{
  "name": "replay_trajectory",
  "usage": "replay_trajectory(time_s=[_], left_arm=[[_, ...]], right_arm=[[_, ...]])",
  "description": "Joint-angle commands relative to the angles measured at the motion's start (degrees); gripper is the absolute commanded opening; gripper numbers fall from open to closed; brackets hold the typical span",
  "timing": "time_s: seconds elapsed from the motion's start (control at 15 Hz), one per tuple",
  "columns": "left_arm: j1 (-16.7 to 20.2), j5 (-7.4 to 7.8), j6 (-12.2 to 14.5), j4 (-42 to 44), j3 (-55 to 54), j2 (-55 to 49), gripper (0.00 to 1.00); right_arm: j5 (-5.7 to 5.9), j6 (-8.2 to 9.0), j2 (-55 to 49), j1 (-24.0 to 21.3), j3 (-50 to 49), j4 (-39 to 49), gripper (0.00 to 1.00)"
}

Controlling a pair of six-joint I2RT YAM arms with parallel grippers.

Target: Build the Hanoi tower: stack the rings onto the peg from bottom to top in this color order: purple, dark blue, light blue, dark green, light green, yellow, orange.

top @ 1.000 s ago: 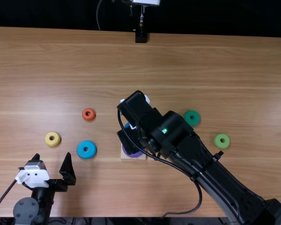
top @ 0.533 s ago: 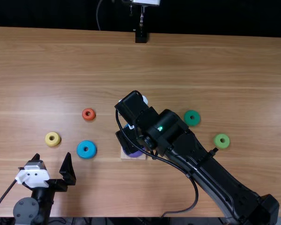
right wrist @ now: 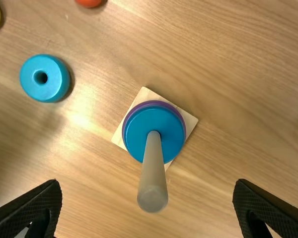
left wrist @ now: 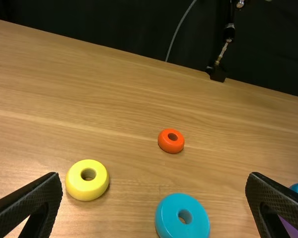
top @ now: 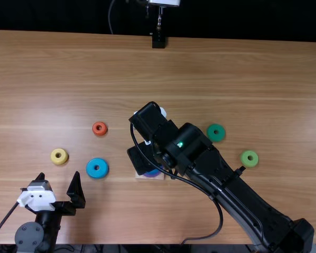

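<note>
Over the wooden base (top: 139,176), my right gripper (top: 141,159) hides much of the peg in the top view. The right wrist view has this gripper (right wrist: 148,183) open, its fingers apart on either side of the peg (right wrist: 154,173). The dark blue ring (right wrist: 144,131) lies around the peg on the purple ring (right wrist: 126,130). My left gripper (top: 58,176) is open near the left front; its fingers are wide apart in its wrist view (left wrist: 154,176). Loose on the table are the light blue (top: 97,174), yellow (top: 55,160), orange (top: 96,132), dark green (top: 216,138) and light green (top: 249,163) rings.
The right arm (top: 242,190) stretches diagonally from the front right to the table's middle, between the peg and the two green rings. A black stand (top: 158,40) is at the table's far edge (top: 226,39).
The blue ring, seen higher beside the right gripper before, has dropped down the peg onto the purple one. The right gripper has let it go, after its arm moved slightly left. The left arm kept still.
</note>
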Motion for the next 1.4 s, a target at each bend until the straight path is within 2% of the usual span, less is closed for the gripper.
replay_trajectory(time_s=[0.0, 0.2, 0.33, 0.47, 0.6, 0.8, 0.87, 0.93, 1.0, 1.07, 1.13, 1.2, 1.33], left_arm=[[0.12, 0.68, 0.23, -1.07, -3.17, -0.67, 1.0], [0.12, 0.68, 0.23, -1.07, -3.17, -0.67, 1.0], [0.12, 0.68, 0.23, -1.07, -3.17, -0.67, 1.0], [0.12, 0.68, 0.23, -1.07, -3.17, -0.67, 1.0], [0.12, 0.68, 0.23, -1.07, -3.17, -0.67, 1.0], [0.12, 0.68, 0.23, -1.07, -3.17, -0.67, 1.0], [0.12, 0.68, 0.23, -1.07, -3.17, -0.67, 1.0], [0.12, 0.68, 0.23, -1.07, -3.17, -0.67, 1.0], [0.12, 0.68, 0.23, -1.07, -3.17, -0.67, 1.0], [0.12, 0.68, 0.23, -1.07, -3.17, -0.67, 1.0], [0.12, 0.68, 0.23, -1.07, -3.17, -0.67, 1.0], [0.12, 0.68, 0.23, -1.07, -3.17, -0.67, 1.0], [0.12, 0.68, 0.23, -1.07, -3.17, -0.67, 1.0]], right_arm=[[0.68, 0.43, 0.02, 0.11, -0.24, 0.89, 1.0], [0.89, 0.43, -0.33, -2.0, -0.77, 8.9, 1.0], [1.0, 0.33, -5.52, -7.19, -1.03, 11.54, 1.0], [0.57, -0.51, -13.95, -12.99, -3.93, 11.85, 1.0], [0.47, -0.73, -19.31, -18.88, -10.61, 16.6, 1.0], [0.47, -0.83, -33.02, -27.31, -26.17, 30.84, 1.0], [0.47, -1.89, -36.8, -30.13, -30.82, 35.48, 1.0], [0.36, -4.63, -40.76, -32.94, -34.95, 39.07, 1.0], [0.26, -8.11, -43.75, -34.87, -38.65, 41.17, 1.0], [0.05, -10.64, -46.82, -36.63, -42.43, 42.55, 1.0], [-0.06, -12.12, -50.34, -38.65, -46.12, 43.6, 1.0], [-0.16, -12.75, -54.21, -40.59, -50.42, 44.76, 1.0], [-0.06, -12.85, -61.15, -42.43, -59.21, 47.5, 1.0]])
